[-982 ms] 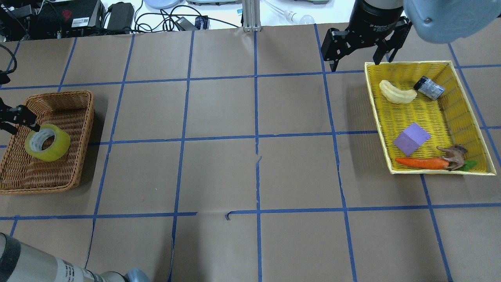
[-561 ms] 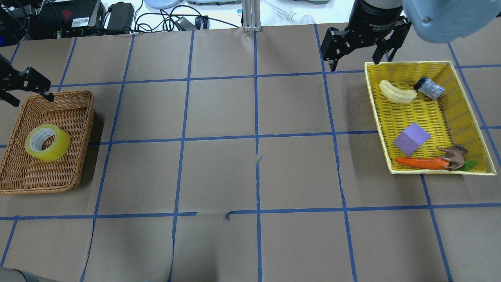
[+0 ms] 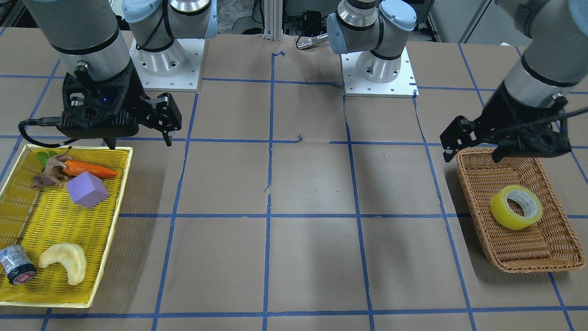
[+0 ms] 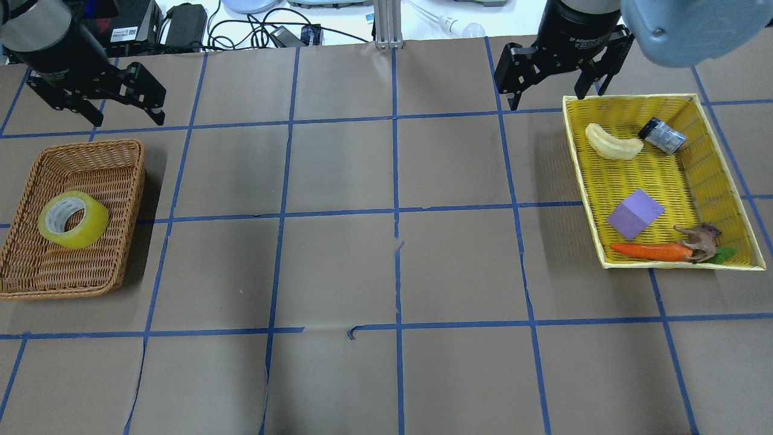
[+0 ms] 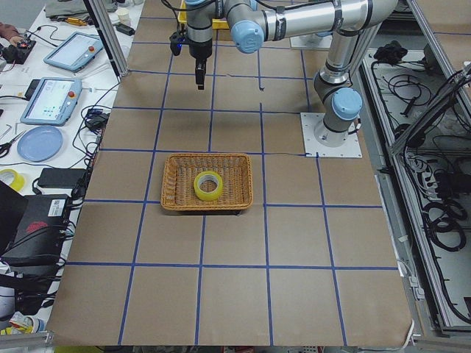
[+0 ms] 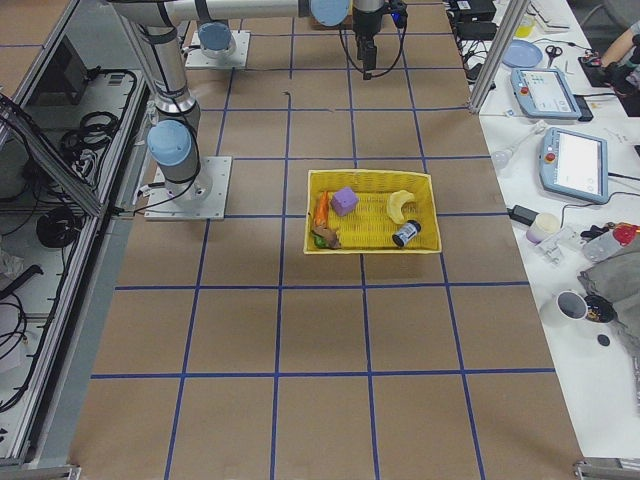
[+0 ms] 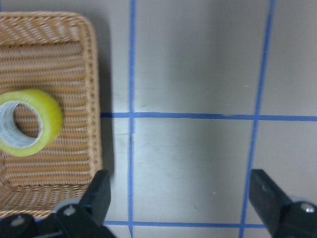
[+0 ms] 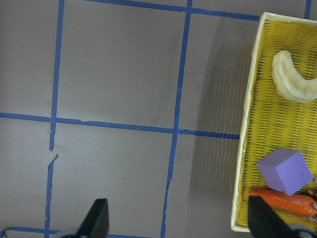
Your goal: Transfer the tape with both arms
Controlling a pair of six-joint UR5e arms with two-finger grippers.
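My left hand (image 4: 128,119) hangs with its fingers spread wide and nothing between them, raised above the tabletop (image 4: 338,260) and well apart from the tape (image 4: 89,228). Its wrist view looks down on bare tabletop, with the basket (image 4: 134,211) off to one side. The tape lies on its side in that wicker basket, its pale core showing, touching neither hand. My right hand (image 4: 548,99) is also wide open and empty. It hangs high above the table, near a yellow tray (image 4: 581,175) at the other end of the tabletop. The tray holds a purple block (image 4: 635,214), a carrot (image 4: 649,251), a toy animal (image 4: 700,240), a pale curved piece (image 4: 613,142) and a dark cylinder (image 4: 662,135).
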